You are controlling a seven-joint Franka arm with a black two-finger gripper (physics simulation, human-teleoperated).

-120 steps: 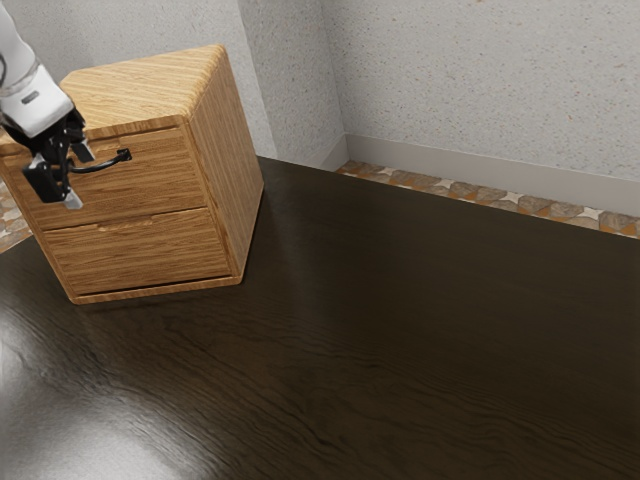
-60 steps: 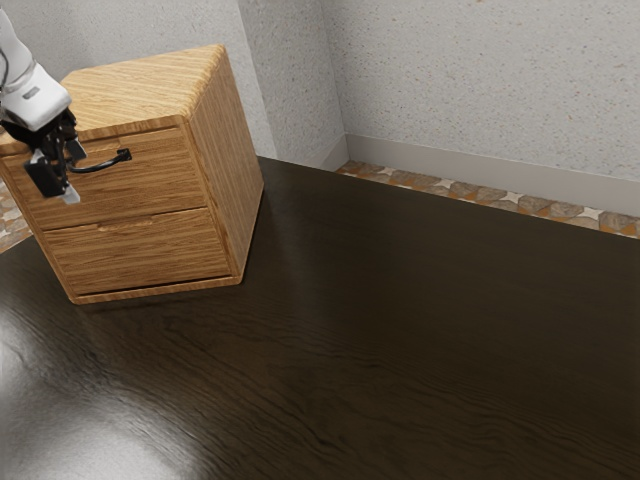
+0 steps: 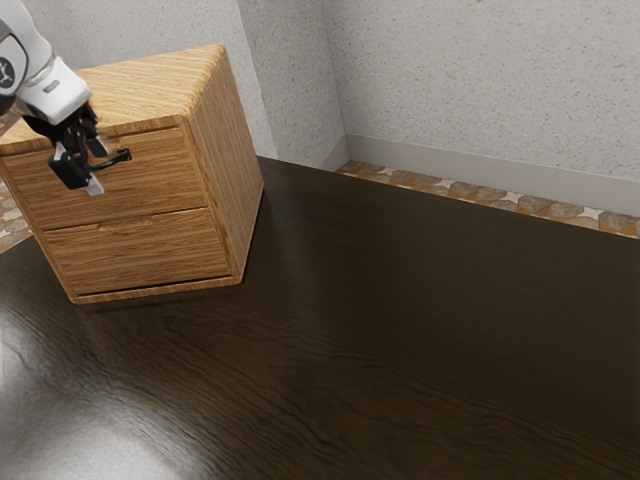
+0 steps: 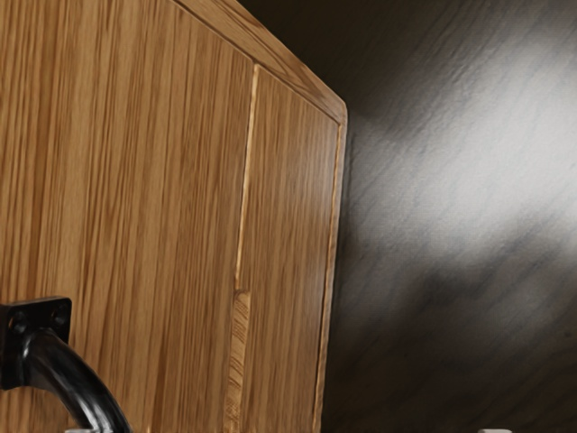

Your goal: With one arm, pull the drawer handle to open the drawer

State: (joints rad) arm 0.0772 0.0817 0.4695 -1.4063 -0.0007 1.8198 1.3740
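A wooden cabinet [image 3: 150, 90] stands on the dark table [image 3: 400, 330] near its far corner, toward the exterior view's left, turned at an angle to the table's edges. Its far left side is cut off by that view's left border. The upper drawer [image 3: 150, 185] lies flush with the cabinet's face, so it is shut. The lower drawer [image 3: 140, 250] beneath it is flush too.

The black handle [image 3: 117, 157] runs across the top of the upper drawer's front. Only its end toward the exterior view's right shows clearly, because the gripper [image 3: 82, 178] sits in front of the other end and hides it. The gripper is against the drawer front at the handle. Its dark parts merge with the dark bar, so I cannot tell whether it is open or closed, or whether it has hold of the handle. The white arm [image 3: 40, 80] comes down from the exterior view's upper left corner, where most of it is cut off.

In the wrist view the cabinet's [image 4: 135, 180] wood grain is close. One square mounting plate [image 4: 36, 329] of the handle [image 4: 63, 379] is fixed to the upper drawer [image 4: 117, 180], and the curved bar leaves it and is cut off at the border. Past a thin seam lies the lower drawer [image 4: 288, 253], then the table [image 4: 451, 225] with a pale, blurred glare
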